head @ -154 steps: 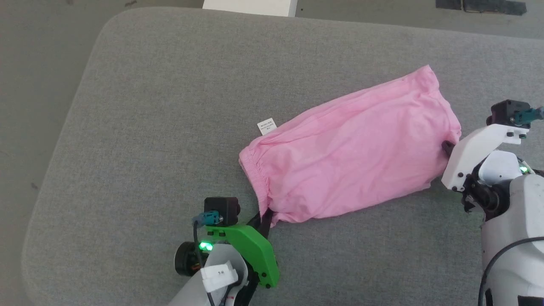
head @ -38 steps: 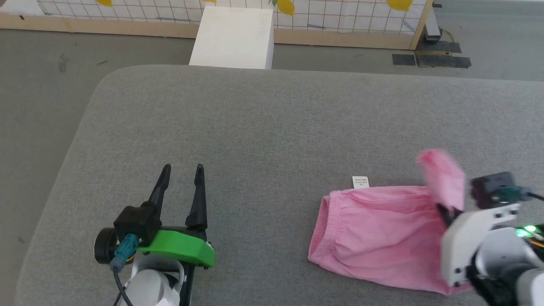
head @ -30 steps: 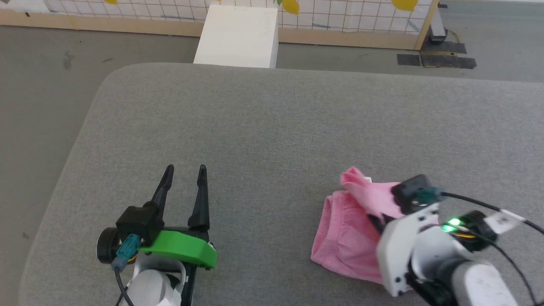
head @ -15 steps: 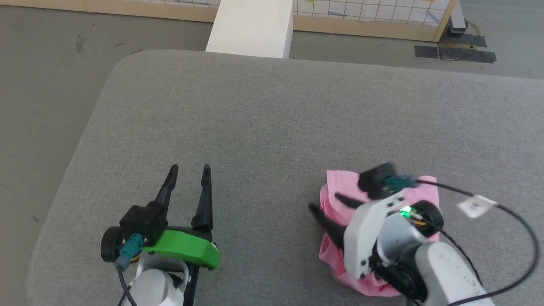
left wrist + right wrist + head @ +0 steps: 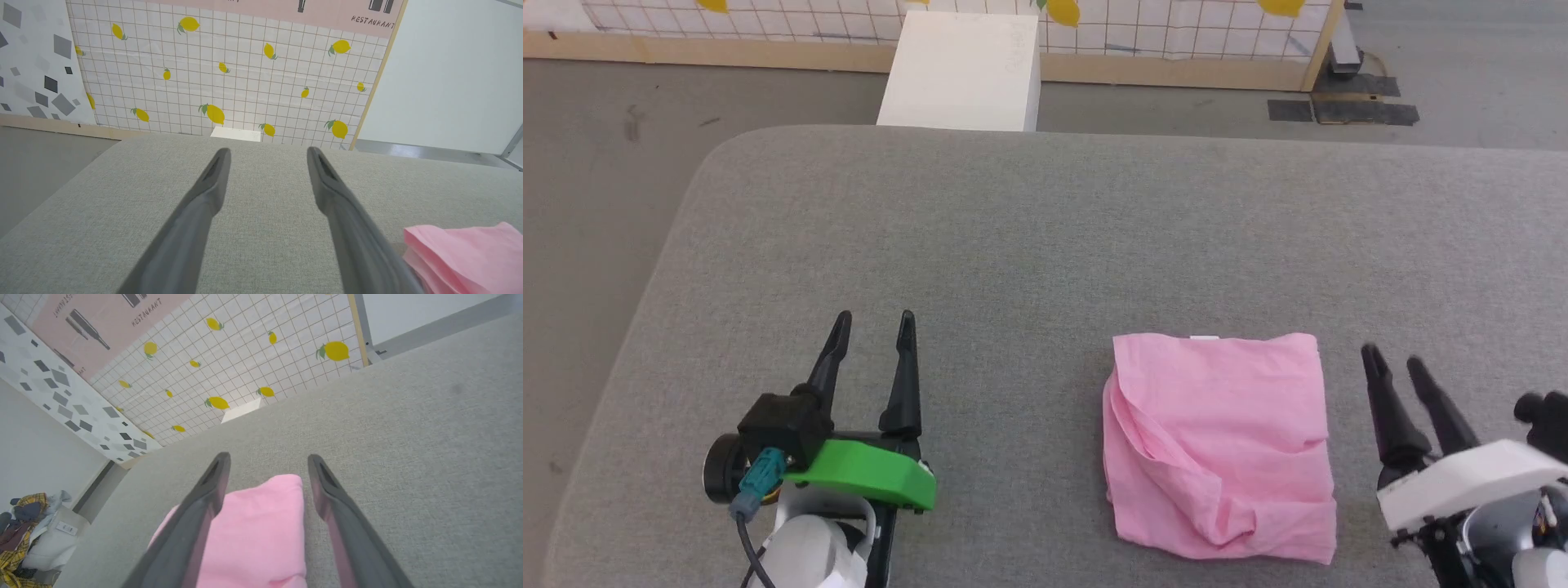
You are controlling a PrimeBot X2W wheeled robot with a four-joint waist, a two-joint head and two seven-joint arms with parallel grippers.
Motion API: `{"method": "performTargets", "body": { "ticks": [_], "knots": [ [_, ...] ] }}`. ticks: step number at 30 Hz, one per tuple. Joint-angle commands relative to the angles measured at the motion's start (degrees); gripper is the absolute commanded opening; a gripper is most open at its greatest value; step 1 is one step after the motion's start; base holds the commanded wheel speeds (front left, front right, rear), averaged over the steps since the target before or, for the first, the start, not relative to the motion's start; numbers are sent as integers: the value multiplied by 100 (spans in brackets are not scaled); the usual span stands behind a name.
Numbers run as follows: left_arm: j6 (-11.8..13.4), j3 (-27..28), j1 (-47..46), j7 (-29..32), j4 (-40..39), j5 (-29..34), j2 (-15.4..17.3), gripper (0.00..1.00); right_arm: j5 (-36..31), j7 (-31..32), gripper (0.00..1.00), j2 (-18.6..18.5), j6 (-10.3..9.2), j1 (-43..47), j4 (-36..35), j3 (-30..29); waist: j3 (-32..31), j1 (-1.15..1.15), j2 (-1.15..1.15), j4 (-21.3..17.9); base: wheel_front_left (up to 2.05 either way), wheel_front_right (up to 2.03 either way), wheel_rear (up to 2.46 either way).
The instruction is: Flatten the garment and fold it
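Observation:
The garment (image 5: pixel 1221 441), light pink, lies folded into a rough square on the grey table (image 5: pixel 1045 229), right of centre, with wrinkles along its left and near edges. A sliver of its white tag (image 5: pixel 1205 336) peeks out at the far edge. My right gripper (image 5: pixel 1390 357) stands open just right of the garment, holding nothing. In the right wrist view the garment (image 5: pixel 253 531) lies below and between the spread fingers (image 5: pixel 268 458). My left gripper (image 5: pixel 874 318) is open and empty, well to the left. The left wrist view has the garment (image 5: pixel 470 257) at lower right, beside that gripper (image 5: pixel 267 153).
A white box (image 5: pixel 960 69) stands on the floor past the table's far edge, before a tiled panel with lemons (image 5: pixel 229 81). A bag with a heap of clothes (image 5: pixel 24 539) sits on the floor off the table's left side. The table's rounded corner (image 5: pixel 711 155) is at far left.
My right gripper carried the garment's right end over to the left, opened, let go and drew back to the right. The garment now lies folded. The left gripper opened and moved up and away from the garment.

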Motion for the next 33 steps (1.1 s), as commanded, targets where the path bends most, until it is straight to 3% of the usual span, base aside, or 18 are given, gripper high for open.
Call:
{"method": "performTargets", "body": {
  "ticks": [1, 16, 17, 18, 19, 20, 24, 28, 33],
  "knots": [
    [17, 7, 29, -27, -21, 20, -15, 100, 120, -8, 100, 4, -6, 58, 159, -22, 2, 0, 0, -30, 0, 0, 0],
    [23, -77, -14, -27, -27, 0, -15, 100, 1101, 1027, 97, 5, -6, -499, 2062, 475, 123, 0, 0, 64, 0, 0, 0],
    [25, -90, -19, -27, -24, -5, -15, 100, 1071, 1105, 63, 5, -6, -553, 2155, 493, 123, 0, 0, 81, 0, 0, 0],
    [26, -101, -21, -27, -21, -8, -15, 100, 1060, 1129, 38, 5, -6, -592, 2203, 489, 121, 0, 0, 93, 0, 0, 0],
    [27, -109, -20, -27, -19, -12, -15, 100, 1028, 1148, 15, 5, -6, -636, 2241, 491, 117, 0, 0, 105, 0, 0, 0],
    [31, -110, -16, -27, -17, -14, -15, 100, 989, 1173, 0, 5, -6, -664, 2258, 500, 113, 0, 0, 110, 0, 0, 0],
    [61, -52, 22, -27, -34, -17, -15, 100, 589, 1227, 0, 5, -6, -785, 2071, 560, 105, 0, 0, 49, 0, 0, 0],
    [68, 73, 70, -27, -88, 31, -15, 100, -546, 1466, 0, -23, -6, -999, 1492, 814, 117, 0, 0, -187, 0, 0, 0],
    [37, 214, 66, -27, -181, 125, -15, 100, -1785, 1941, 0, -512, -6, -1493, 763, 1627, 210, 0, 0, -703, 0, 0, 0]
  ]
}}
